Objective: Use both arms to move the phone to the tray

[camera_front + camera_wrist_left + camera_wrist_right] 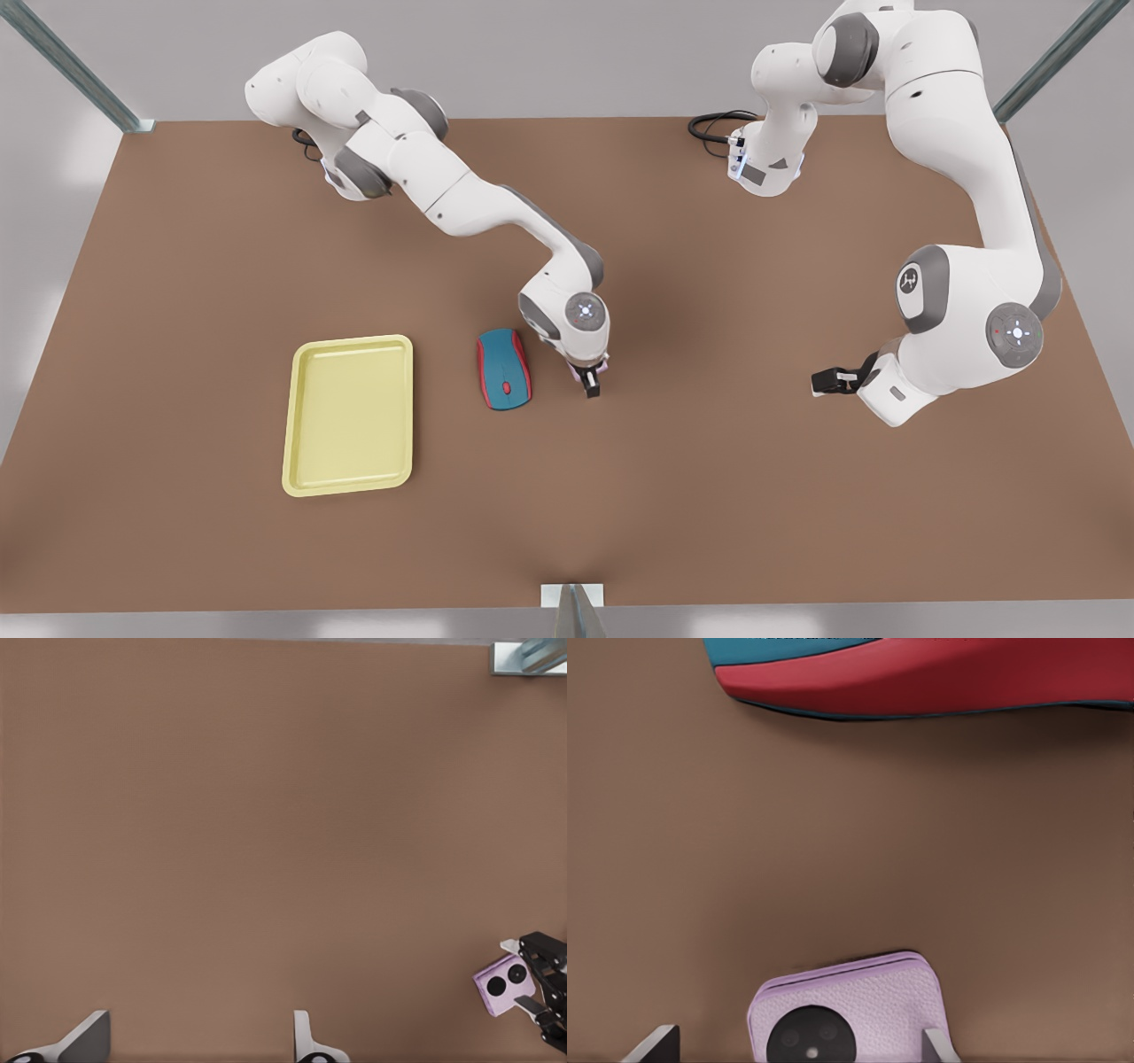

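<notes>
Brown tabletop, grey room, phone on the wood between the right arm's fingers.

A wide brown matte table (pixel 709 496) fills the floor of a pale grey room, with slanted grey metal posts (pixel 71 66) at its far corners. Starting at the front view's left, the pale yellow rectangular tray (pixel 289 443) lies flat, its whole yellow floor showing. Just beside it sits the teal-and-red computer mouse (pixel 504 369). Next along, the right gripper (pixel 590 385) is down at the table. Its fingers (pixel 939 1045) are spread around the small pale pink phone (pixel 859 1005), one tip against the phone's edge and the other apart, so no squeeze. The phone lies near the mouse, apart from the tray. Far over at the front view's right, the left gripper (pixel 828 382) waits above bare wood, fingers (pixel 87 1038) parted and gripping nothing.
</notes>
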Robot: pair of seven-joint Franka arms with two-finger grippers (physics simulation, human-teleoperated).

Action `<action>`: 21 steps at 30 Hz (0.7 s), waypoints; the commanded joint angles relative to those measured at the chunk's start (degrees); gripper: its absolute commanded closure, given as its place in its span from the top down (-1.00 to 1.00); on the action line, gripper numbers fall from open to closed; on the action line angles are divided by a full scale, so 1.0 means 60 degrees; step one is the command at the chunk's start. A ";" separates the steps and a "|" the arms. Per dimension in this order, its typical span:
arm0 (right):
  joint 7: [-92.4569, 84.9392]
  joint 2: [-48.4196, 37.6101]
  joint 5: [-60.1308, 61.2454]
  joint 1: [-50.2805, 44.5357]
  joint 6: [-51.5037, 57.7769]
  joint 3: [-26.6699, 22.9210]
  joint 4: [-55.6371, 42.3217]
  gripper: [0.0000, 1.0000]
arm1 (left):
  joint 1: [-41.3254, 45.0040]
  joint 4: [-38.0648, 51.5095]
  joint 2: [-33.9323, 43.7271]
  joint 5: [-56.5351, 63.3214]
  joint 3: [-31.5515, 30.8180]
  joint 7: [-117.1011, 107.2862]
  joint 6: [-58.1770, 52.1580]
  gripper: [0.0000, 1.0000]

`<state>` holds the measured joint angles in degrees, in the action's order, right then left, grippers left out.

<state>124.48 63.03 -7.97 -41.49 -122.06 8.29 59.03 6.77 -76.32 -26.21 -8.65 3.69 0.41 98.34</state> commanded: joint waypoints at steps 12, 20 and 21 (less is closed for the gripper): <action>-0.0575 0.0042 -0.0239 -0.0205 0.0334 0.0039 0.0020 1.00 | 0.0014 0.0049 0.0106 0.0007 -0.0044 -0.0200 -0.0013 1.00; -0.0561 0.0013 -0.0225 -0.0219 0.0363 0.0170 -0.0009 1.00 | 0.0058 0.0049 0.0106 0.0007 -0.0059 -0.0347 -0.0013 1.00; -0.0575 0.0042 -0.0239 -0.0263 0.0319 0.0170 0.0020 1.00 | 0.0058 0.0049 0.0106 0.0007 -0.0059 -0.0376 -0.0013 1.00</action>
<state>122.06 63.26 -9.35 -42.97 -119.98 9.29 59.10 7.12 -76.05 -25.65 -8.69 3.35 -0.60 98.29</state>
